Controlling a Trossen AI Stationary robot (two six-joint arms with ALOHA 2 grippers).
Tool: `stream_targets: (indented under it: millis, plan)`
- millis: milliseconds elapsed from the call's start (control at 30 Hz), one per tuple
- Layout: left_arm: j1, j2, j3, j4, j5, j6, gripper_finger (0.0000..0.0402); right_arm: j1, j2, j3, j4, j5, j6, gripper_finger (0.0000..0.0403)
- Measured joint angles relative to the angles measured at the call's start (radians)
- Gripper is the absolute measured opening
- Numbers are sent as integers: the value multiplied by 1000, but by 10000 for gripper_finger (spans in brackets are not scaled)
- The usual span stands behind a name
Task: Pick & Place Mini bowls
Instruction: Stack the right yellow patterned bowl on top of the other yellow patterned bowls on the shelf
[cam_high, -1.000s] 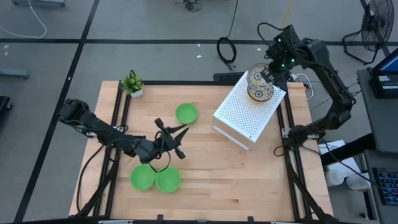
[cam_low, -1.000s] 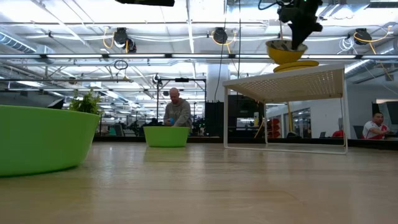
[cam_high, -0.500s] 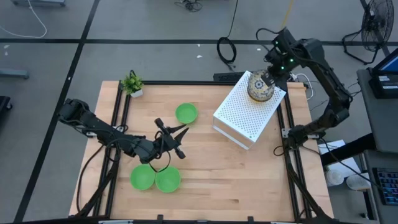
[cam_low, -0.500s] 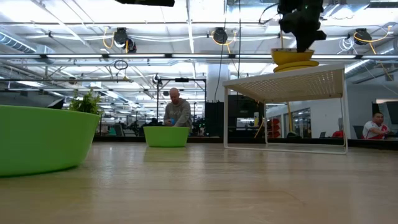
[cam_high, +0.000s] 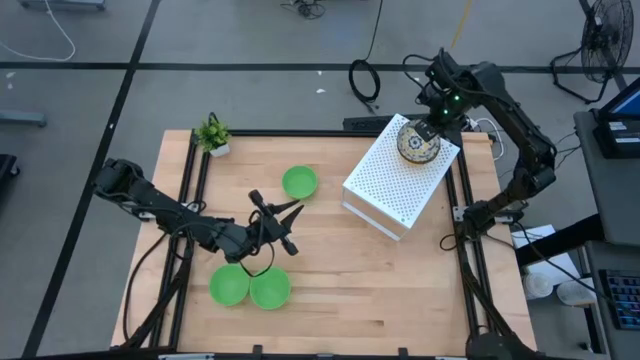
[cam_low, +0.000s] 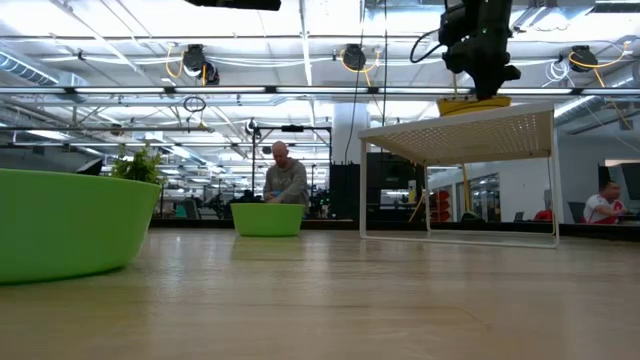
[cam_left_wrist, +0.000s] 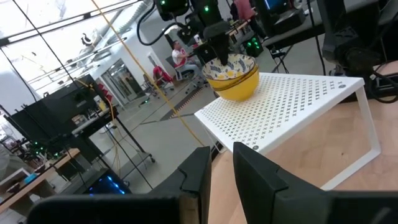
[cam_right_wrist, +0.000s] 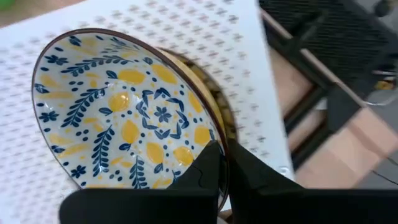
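The right gripper (cam_high: 432, 122) is pinched on the rim of a patterned bowl (cam_high: 417, 142), its two dark fingers (cam_right_wrist: 211, 168) closed almost together with the bowl's edge between them. That bowl sits on the white perforated shelf (cam_high: 395, 185) at the far right of the table (cam_high: 400, 290), near the shelf's back corner. In the right wrist view another rim shows just under it, so it seems to be nested on at least one more bowl (how many I cannot tell). The patterned bowl is cream inside with blue leaves and yellow ovals around a blue central flower, and its outside is yellow, as the left wrist view shows (cam_left_wrist: 231, 74).

The left gripper (cam_high: 283, 228) waits high over the middle of the table with its fingers (cam_left_wrist: 261, 174) standing a narrow way apart and nothing between them.

Three plain green bowls lie on the wood: one green bowl (cam_high: 299, 182) alone toward the back, beside the shelf's left edge but apart from it, and a pair of green bowls (cam_high: 250, 287) touching each other near the front edge, just below the left gripper. All three are upright and empty. A small potted plant (cam_high: 213, 134) stands at the back left corner.
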Motion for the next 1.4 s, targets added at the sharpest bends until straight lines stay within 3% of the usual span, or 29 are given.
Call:
stream_targets:
  millis: [167,400,733,900,1133,1333,1400]
  plan:
    - [0,0,0,-6,0,0,74,1,-1,0,18,93,14,22]
    - [0,0,0,-6,0,1,74,11,-1,0,17,95,21,55]
    - [0,0,0,-6,0,3,74,54,-1,0,14,98,21,134]
    - [0,0,0,-6,0,2,74,63,-11,0,16,97,13,148]
    - [0,0,0,-6,0,1,74,62,-58,-1,38,171,-26,118]
    - [0,0,0,-11,0,-11,74,79,-70,-1,21,118,-39,22]
    - [0,0,0,-24,0,-16,74,93,-72,-9,25,115,-43,8]
